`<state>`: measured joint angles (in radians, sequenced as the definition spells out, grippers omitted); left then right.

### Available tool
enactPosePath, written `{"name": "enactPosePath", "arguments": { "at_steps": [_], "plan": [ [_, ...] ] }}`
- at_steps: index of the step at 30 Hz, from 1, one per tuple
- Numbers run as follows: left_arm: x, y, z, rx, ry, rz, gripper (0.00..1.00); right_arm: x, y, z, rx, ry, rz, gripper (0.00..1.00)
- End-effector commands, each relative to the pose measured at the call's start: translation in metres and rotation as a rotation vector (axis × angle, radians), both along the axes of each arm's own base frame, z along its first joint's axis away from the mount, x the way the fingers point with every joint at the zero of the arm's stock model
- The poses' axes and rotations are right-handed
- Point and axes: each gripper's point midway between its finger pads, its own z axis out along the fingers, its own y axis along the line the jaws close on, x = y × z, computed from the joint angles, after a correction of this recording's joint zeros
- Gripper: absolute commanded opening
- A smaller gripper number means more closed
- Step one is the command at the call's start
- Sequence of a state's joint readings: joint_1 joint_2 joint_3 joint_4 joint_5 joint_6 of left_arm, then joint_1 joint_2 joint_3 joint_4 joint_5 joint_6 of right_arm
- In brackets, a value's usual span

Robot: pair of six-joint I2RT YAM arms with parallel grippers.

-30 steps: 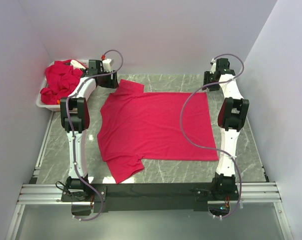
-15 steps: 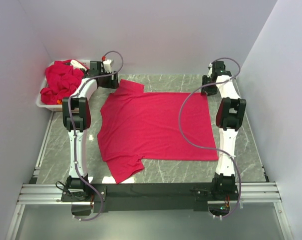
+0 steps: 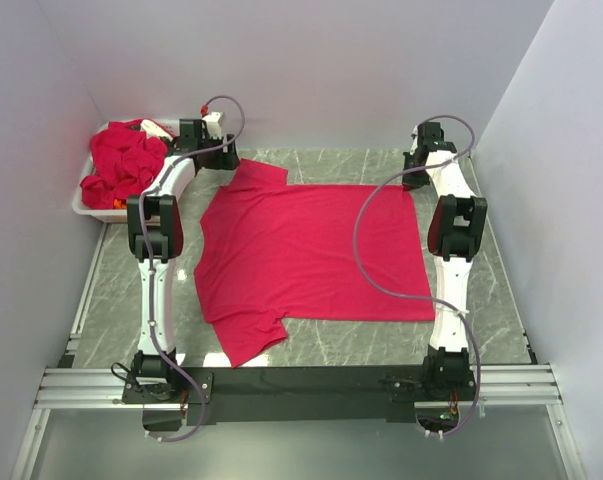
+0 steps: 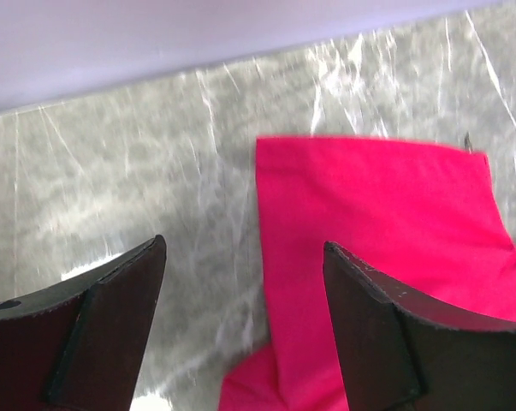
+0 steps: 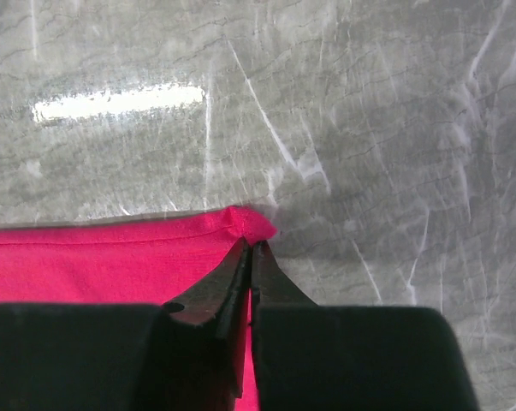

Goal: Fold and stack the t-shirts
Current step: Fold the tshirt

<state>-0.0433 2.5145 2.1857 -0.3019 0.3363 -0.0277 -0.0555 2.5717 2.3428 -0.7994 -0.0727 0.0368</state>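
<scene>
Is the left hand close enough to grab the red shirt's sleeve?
Probably yes. The left hand hangs open right at the edge of the sleeve of the spread-out t-shirt. Nothing is in between, only bare table.

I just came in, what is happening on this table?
A red t-shirt lies flat on the table, ready for folding. The right gripper is shut on its far hem corner; the left gripper hangs open at the far sleeve. More red shirts wait crumpled in the white bin.
</scene>
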Motion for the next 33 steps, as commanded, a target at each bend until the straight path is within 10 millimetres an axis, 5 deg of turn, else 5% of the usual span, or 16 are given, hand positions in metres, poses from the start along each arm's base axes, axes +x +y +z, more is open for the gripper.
{"name": "enactPosePath", "arguments": {
  "at_steps": [1,15,25,28,29,33],
  "plan": [
    [0.019,-0.009,0.016,-0.042,-0.074,0.004,0.79,-0.005,0.009,-0.015,0.010,0.038,0.006,0.02],
    [0.024,-0.039,-0.015,0.148,-0.087,-0.034,0.75,-0.010,0.009,-0.008,0.003,0.035,0.045,0.00],
    [0.027,-0.049,-0.025,0.197,-0.094,-0.080,0.54,-0.014,0.011,-0.009,0.009,0.048,0.047,0.00],
    [0.029,-0.047,-0.018,0.202,-0.124,-0.049,0.73,-0.013,0.011,-0.009,0.012,0.046,0.049,0.00],
    [0.025,-0.040,-0.025,0.209,-0.108,-0.039,0.74,-0.013,0.011,-0.008,0.012,0.045,0.049,0.00],
    [0.028,-0.021,0.015,0.132,-0.140,-0.023,0.76,-0.013,0.011,-0.009,0.013,0.048,0.050,0.00]
  ]
}}
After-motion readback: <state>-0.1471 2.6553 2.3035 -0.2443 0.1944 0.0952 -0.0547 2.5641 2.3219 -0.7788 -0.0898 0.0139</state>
